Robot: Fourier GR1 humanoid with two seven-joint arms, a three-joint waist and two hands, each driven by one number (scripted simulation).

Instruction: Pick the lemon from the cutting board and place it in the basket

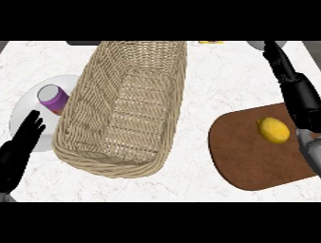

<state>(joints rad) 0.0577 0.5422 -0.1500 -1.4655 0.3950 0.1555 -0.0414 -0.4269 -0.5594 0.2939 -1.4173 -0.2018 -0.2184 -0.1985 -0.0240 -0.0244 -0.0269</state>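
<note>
The yellow lemon (273, 129) lies on the brown cutting board (251, 161) at the right of the counter. My right hand (305, 105) hovers just to the right of the lemon and is open. Its straight fingers (279, 61) point toward the far edge, and nothing is in it. The long wicker basket (86, 123) stands left of the board in the middle, with nothing visible inside. My left hand (14, 153) rests open at the lower left, fingers up, near the basket's near left corner.
A white plate (26, 107) at the left holds a purple cup (52, 98), partly behind the basket's rim. A small yellow item (210, 42) and a grey object (258, 45) sit at the far edge. Bare counter (195, 109) separates basket and board.
</note>
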